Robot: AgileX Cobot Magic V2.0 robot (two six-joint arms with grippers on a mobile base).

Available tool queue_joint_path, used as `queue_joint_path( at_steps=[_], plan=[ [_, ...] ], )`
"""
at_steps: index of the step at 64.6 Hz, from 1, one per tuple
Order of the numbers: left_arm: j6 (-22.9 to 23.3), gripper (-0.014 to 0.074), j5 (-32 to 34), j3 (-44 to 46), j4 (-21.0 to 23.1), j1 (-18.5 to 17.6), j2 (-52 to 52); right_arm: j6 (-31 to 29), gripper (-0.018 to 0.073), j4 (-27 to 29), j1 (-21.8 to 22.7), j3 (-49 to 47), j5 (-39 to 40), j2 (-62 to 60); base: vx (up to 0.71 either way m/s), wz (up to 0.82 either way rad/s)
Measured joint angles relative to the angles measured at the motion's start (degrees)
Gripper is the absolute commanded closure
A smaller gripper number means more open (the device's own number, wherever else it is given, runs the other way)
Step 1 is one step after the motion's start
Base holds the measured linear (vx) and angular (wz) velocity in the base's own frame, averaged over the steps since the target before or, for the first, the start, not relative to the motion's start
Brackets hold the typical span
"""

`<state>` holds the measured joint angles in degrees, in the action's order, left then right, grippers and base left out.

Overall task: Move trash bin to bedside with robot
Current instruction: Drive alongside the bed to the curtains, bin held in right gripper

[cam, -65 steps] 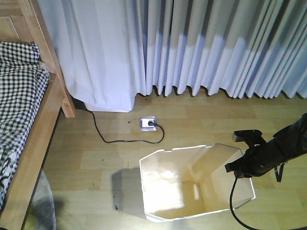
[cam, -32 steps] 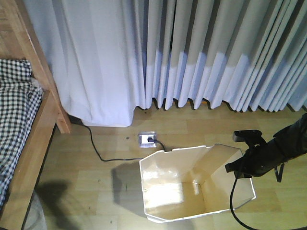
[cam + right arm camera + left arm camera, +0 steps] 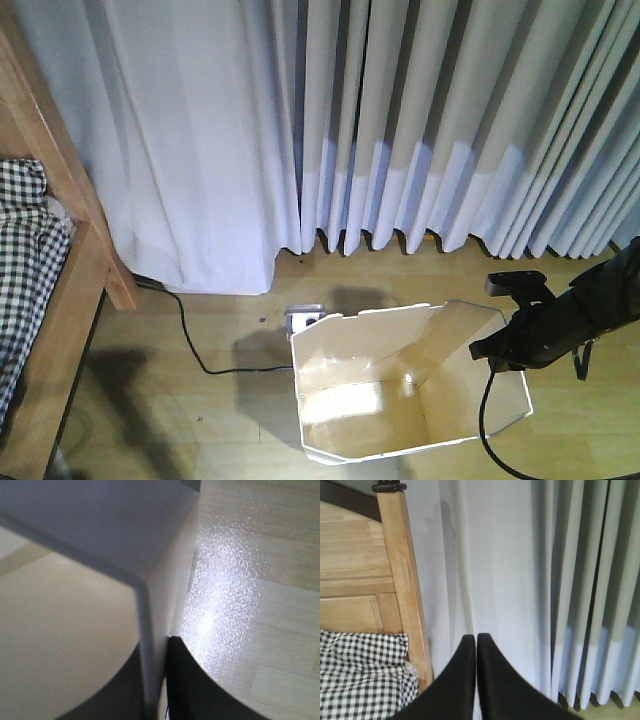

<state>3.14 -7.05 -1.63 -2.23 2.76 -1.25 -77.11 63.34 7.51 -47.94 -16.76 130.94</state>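
Exterior front-facing view, left to right: bedside with checkered bedding at the left edge; black cable across the wood floor to a socket; trash bin right of centre, well apart from the bed, before pale curtains. On the bin's right wall, right gripper clamped, one finger on each side in the right wrist view. In the left wrist view, left gripper pressed fully together, holding nothing.
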Motion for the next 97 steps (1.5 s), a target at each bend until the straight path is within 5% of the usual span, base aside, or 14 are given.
queue_joint_path(
  at_steps=[97],
  plan=[
    [0.0,0.0603,0.0,0.0,0.0,0.0,0.0,0.0,0.0564,0.15,0.0,0.0,0.39,0.0,0.06,0.01]
  ],
)
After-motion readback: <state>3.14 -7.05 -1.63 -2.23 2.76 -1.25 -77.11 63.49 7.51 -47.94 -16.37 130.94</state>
